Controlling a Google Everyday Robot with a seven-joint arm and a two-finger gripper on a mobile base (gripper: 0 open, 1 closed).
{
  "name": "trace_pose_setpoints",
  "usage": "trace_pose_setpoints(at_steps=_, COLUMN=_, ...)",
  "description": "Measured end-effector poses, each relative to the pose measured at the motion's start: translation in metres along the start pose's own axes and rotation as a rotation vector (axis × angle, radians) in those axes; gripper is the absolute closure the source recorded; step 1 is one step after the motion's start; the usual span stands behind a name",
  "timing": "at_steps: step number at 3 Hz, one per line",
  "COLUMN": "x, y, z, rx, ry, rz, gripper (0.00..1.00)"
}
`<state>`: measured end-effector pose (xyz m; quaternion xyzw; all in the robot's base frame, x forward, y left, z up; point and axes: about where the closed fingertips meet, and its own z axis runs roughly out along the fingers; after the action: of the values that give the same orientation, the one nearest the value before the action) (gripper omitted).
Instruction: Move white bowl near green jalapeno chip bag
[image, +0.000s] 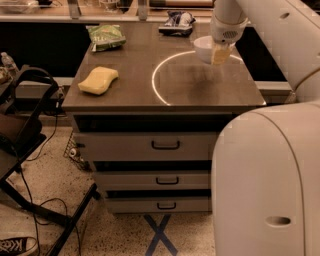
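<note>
The white bowl is at the right of the table, held just above the surface by its right rim. My gripper comes down from the arm above and is shut on that rim, with one tan finger showing outside the bowl. The green jalapeno chip bag lies at the table's far left corner, well to the left of the bowl.
A yellow sponge lies at the table's left front. A dark blue-and-white bag lies at the far edge, just behind the bowl. A white ring is marked on the brown tabletop. My robot body fills the lower right. Drawers sit below.
</note>
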<state>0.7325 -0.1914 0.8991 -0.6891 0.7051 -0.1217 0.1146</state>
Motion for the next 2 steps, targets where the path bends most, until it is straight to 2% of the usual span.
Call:
trace_pose_setpoints(at_steps=1, x=-0.036, y=-0.042, z=-0.018, rx=0.101, ry=0.020, rz=-0.132, gripper=1.00)
trace_pose_setpoints(at_steps=2, x=-0.086, y=-0.078, z=-0.014, rx=0.173, ry=-0.056, rz=-0.255, gripper=1.00)
